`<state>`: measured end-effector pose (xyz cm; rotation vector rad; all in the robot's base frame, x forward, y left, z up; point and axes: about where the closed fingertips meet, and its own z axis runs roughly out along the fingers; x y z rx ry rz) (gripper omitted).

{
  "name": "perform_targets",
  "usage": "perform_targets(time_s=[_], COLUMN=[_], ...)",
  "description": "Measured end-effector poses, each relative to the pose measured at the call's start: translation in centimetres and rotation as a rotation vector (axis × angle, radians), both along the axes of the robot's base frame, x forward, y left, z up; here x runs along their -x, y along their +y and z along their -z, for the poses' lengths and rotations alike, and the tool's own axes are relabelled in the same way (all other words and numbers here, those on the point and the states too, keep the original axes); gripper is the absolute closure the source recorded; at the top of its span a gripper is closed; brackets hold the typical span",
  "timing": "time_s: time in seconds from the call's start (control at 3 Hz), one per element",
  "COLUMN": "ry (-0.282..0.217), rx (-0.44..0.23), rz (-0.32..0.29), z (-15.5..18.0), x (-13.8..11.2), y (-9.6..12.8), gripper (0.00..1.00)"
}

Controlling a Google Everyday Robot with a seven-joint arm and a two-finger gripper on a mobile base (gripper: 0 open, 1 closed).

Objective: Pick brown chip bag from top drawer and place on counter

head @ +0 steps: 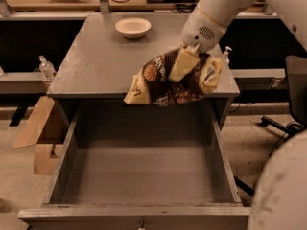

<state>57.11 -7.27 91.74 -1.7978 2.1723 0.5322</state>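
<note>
hand (184, 65) clamped on brown chip bag (156, 82) | over counter (96, 61) front edge | top drawer (144, 176) open below

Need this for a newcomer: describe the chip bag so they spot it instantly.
Find the grey counter above the open top drawer. At its front edge the gripper holds the brown chip bag: crinkled, dark brown with cream edges, unlike the plain white bowl behind.

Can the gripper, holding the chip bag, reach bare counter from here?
Probably yes: the gripper holds the brown chip bag at the front of the counter, and the bowl sits far back.
</note>
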Motion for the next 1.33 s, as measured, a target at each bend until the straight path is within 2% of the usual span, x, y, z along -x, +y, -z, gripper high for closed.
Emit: perform_targets(time_s=[0.33,0.67,1.0,1.33], ry=[-0.094,-0.341,-0.536,-0.603], rx=[-0.024,-0.099,-0.155,-0.157], rz=[0.052,0.133,0.228,0.296], z=[-6.0,-13.5,-18.2,-17.4], x=[-2.2,-6.2,-9.8,-12.7], y=[-0.5,-0.5,-0.6,-0.4], gripper=[1.0,1.0,1.0,1.0])
